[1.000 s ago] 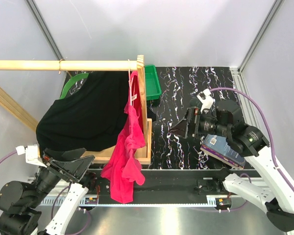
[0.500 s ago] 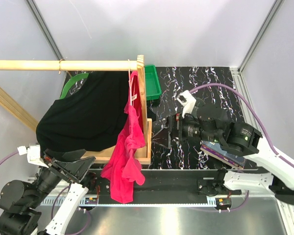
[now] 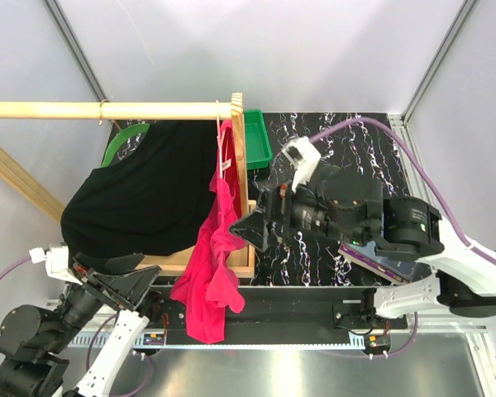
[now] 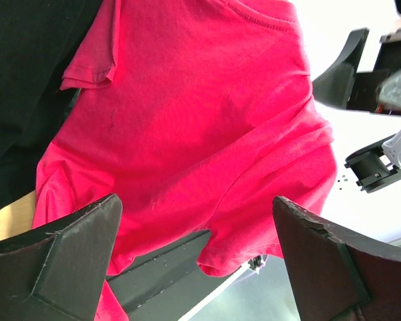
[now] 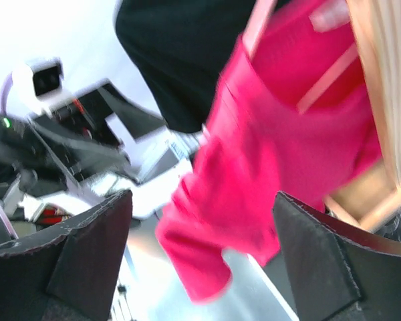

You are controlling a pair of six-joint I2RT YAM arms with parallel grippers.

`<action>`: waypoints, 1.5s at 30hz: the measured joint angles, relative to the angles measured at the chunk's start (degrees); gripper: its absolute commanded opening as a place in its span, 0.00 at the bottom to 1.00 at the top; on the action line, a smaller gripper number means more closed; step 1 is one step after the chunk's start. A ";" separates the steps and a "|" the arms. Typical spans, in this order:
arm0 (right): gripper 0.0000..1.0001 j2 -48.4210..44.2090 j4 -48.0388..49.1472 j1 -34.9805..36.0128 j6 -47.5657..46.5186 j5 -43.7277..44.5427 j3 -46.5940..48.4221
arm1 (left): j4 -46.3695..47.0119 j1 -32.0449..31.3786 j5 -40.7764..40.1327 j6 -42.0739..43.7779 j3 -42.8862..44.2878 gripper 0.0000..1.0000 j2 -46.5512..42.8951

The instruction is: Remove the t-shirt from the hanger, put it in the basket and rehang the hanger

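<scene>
So, left gripper (image 4: 195,200) is spread wide, low by the pink t-shirt (image 3: 211,281). Right gripper (image 5: 202,195), also spread, sits just beside it farther back. Shirt hangs bunched on its hanger (image 3: 224,157) from the wooden rail (image 3: 107,109).

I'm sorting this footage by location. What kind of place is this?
Most likely a robot test cell, not a home: plain white walls, a left arm and right arm mounted side by side, and a wooden rail holding a pink t-shirt.
</scene>
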 measured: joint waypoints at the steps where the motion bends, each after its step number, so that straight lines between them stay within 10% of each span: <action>1: 0.86 1.46 -0.35 0.00 -0.24 0.31 2.14 | -0.07 0.00 0.00 -0.02 0.20 0.99 0.00; 12: 0.58 16.37 -3.76 0.22 -2.10 8.52 11.63 | -0.66 0.00 0.00 -0.04 3.69 0.99 0.09; 33: 0.05 16.31 -1.55 0.33 -3.80 18.12 7.96 | -0.81 0.00 0.00 -0.11 2.86 0.99 0.09; 45: 0.00 15.63 -1.46 0.33 -5.07 19.08 9.97 | -0.81 0.00 -0.02 -0.13 2.86 0.99 0.09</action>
